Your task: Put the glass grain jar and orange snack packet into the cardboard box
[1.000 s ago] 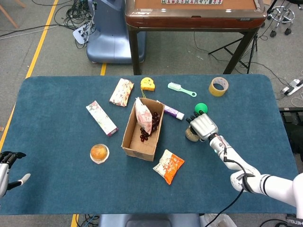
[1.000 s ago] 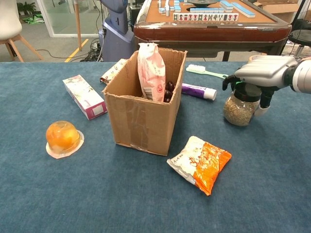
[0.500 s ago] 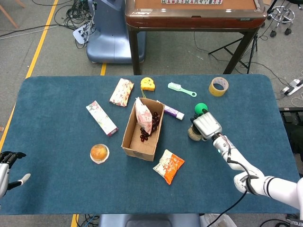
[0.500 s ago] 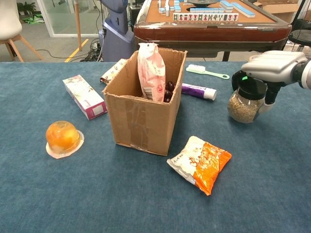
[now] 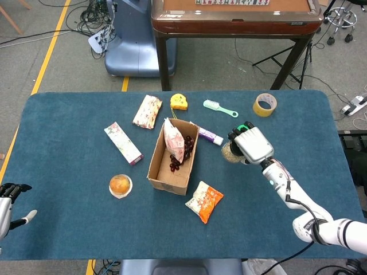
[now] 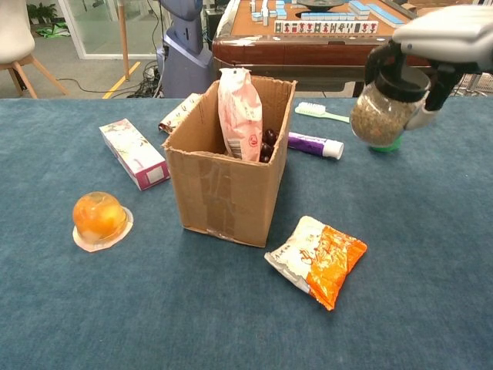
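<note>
Glass grain jar now off the table, seemingly clear of it, in right hand fingers' grip.

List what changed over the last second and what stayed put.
The right hand, gripping the glass grain jar from above, lifted it off the table and carried it a little toward the cardboard box; it now hangs in the air. The orange snack packet, the box and the left hand stayed as they were.
</note>
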You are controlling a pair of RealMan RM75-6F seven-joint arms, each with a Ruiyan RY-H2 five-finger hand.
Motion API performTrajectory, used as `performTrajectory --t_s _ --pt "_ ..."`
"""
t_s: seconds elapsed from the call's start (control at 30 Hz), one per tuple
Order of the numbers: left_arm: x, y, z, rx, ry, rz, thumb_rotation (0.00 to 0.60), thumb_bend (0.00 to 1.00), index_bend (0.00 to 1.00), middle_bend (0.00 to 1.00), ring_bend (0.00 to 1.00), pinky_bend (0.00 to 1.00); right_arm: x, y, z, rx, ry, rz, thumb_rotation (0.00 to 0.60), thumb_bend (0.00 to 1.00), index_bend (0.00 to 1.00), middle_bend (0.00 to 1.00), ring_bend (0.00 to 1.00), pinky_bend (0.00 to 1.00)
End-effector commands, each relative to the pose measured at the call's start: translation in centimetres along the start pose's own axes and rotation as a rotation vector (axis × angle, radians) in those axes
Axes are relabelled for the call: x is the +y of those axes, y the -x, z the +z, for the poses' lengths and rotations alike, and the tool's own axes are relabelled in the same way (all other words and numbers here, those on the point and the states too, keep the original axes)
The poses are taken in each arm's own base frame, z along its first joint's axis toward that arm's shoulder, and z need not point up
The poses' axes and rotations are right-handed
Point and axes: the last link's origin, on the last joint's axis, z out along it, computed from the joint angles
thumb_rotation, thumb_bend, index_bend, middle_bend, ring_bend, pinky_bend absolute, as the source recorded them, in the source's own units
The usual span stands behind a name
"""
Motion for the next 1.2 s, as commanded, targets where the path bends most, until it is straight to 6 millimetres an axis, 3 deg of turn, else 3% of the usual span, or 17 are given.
performTrajectory --t_s 0.03,0.27,0.43,0.67,0.93,1.1,1.2 --pt "0.1 0.0 0.0 0.001 0.003 0.000 0.600 0.09 0.37 0.41 0.28 0.38 -0.5 -4.0 -0.6 0.117 -0.010 0.033 0.600 0.00 0.38 0.50 0.39 0.24" --pt "0.1 0.0 0.0 0.002 0.005 -0.002 0.600 0.09 0.37 0.41 0.28 0.38 -3.4 -7.4 -0.3 0.219 -0.070 0.072 0.600 0.00 0.38 0.50 0.39 0.24" --pt "0.1 -0.1 -0.1 0.005 0.004 -0.006 0.600 0.09 0.37 0.41 0.28 0.38 -6.3 -7.9 0.5 0.241 -0.136 0.093 0.600 0.00 0.38 0.50 0.39 0.24" --pt "-0.3 -0.6 -0.2 0.021 -0.008 -0.015 0.600 0.09 0.37 0.41 0.28 0.38 -10.3 -6.8 1.6 0.223 -0.207 0.119 0.600 0.00 0.38 0.50 0.39 0.24" --pt "-0.7 -1.3 -0.3 0.041 -0.021 -0.026 0.600 0.09 0.37 0.41 0.28 0.38 -13.1 -5.1 2.9 0.193 -0.256 0.177 0.600 0.00 0.38 0.47 0.38 0.24" --pt "-0.8 -1.6 -0.5 0.050 -0.022 -0.031 0.600 0.09 0.37 0.41 0.28 0.38 -14.0 -4.0 3.3 0.173 -0.277 0.206 0.600 0.00 0.38 0.38 0.29 0.24" --pt "-0.7 -1.7 -0.6 0.055 -0.020 -0.033 0.600 0.09 0.37 0.41 0.28 0.38 -14.2 -3.6 3.5 0.164 -0.286 0.218 0.600 0.00 0.31 0.32 0.23 0.24"
